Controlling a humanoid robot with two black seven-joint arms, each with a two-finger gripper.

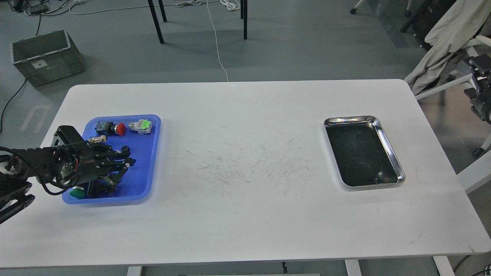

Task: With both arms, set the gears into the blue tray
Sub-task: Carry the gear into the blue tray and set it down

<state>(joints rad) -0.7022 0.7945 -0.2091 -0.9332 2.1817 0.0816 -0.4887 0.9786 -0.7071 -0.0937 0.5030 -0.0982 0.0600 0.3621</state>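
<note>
Both arms are in view, and the left arm (42, 161) reaches in from the left edge over the blue tray (151, 153). The left gripper (124, 163) hangs above the middle of the tray. Its dark fingers seem a little spread, but against the dark parts below I cannot tell if they are open or closed, or if they hold something. The right arm shows only in part, at the right edge.

I judge that the step in hand is to release a gear into the tray. To do it well, the gripper should stay low over a bare blue part, open slowly, and then go straight up, so that the fingers do not push the switches.

One small black ring-like thing (124, 148) lies on the tray floor just above the fingertips; it may be a gear, but it is too small to be sure. The second gear I cannot find. The tray also holds a red-capped switch (120, 129), a grey part with a green top (141, 125) and a green-capped switch (77, 193). The steel tray (387, 138) far to the right looks empty of gears.
</note>
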